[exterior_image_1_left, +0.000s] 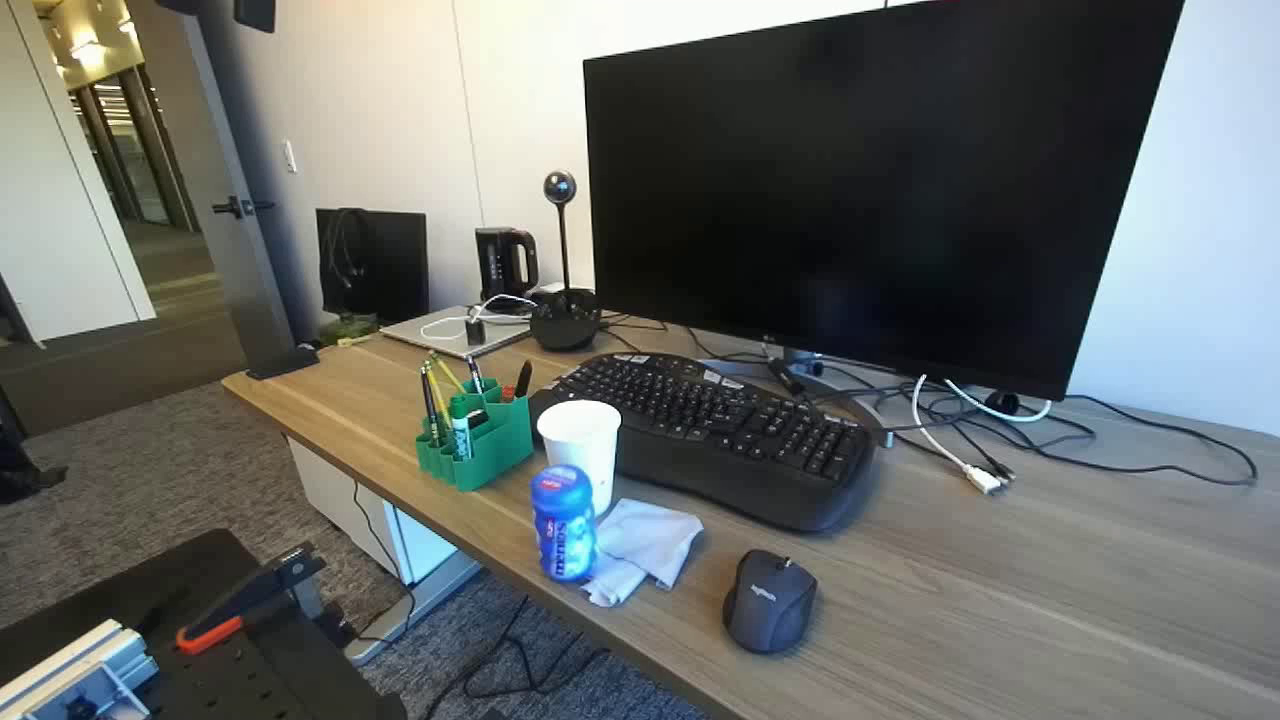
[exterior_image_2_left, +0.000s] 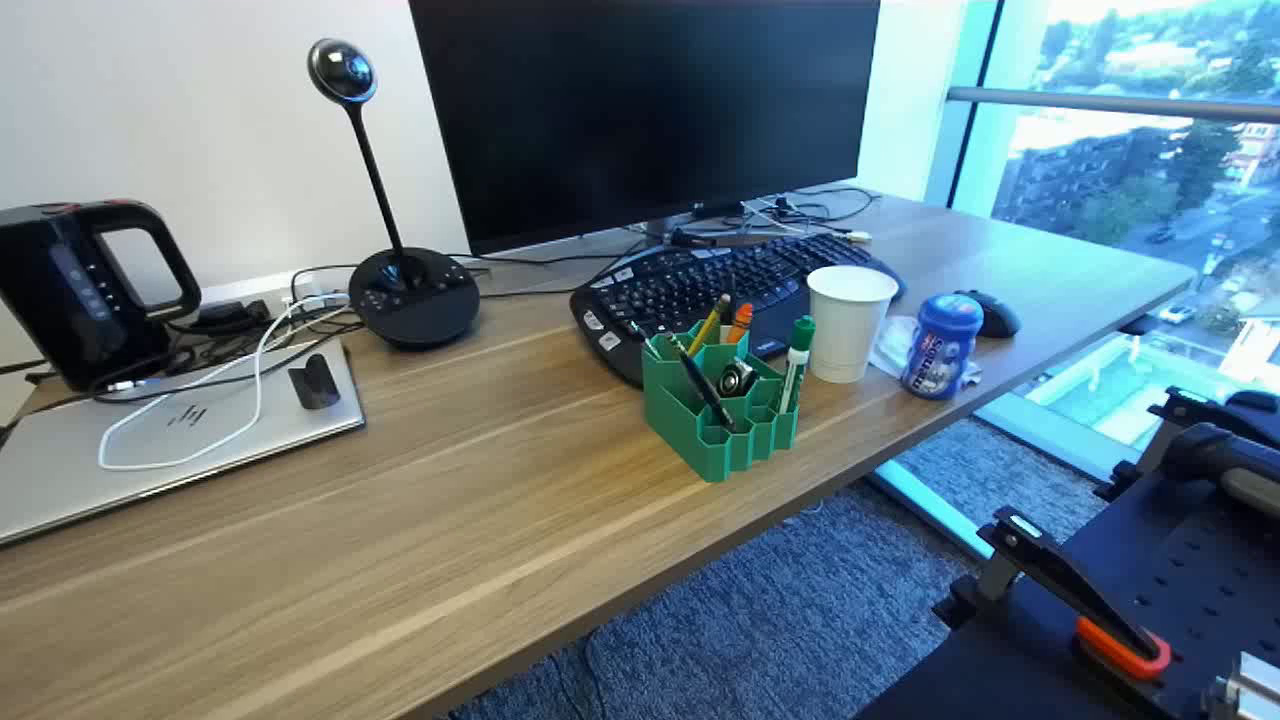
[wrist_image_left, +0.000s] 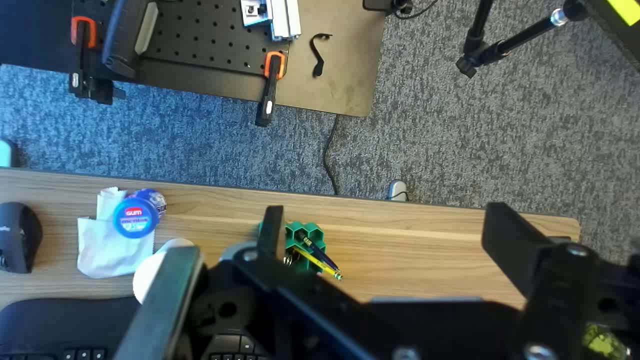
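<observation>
Gripper (wrist_image_left: 386, 226) sits nearest the lens in wrist view, fingers (wrist_image_left: 271, 229) spread wide apart above wooden desk (wrist_image_left: 425, 257), where green pen organizer (exterior_image_2_left: 677, 425), partly hidden behind one finger, stands near the edge beside white cup (exterior_image_2_left: 843, 335) and black keyboard (exterior_image_2_left: 685, 290), blue gum bottle (exterior_image_2_left: 940, 350) by cup.

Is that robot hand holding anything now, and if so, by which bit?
Nothing is held: the gripper is open, its jaws wide apart, with the desk and green pen holder visible beyond.
</observation>
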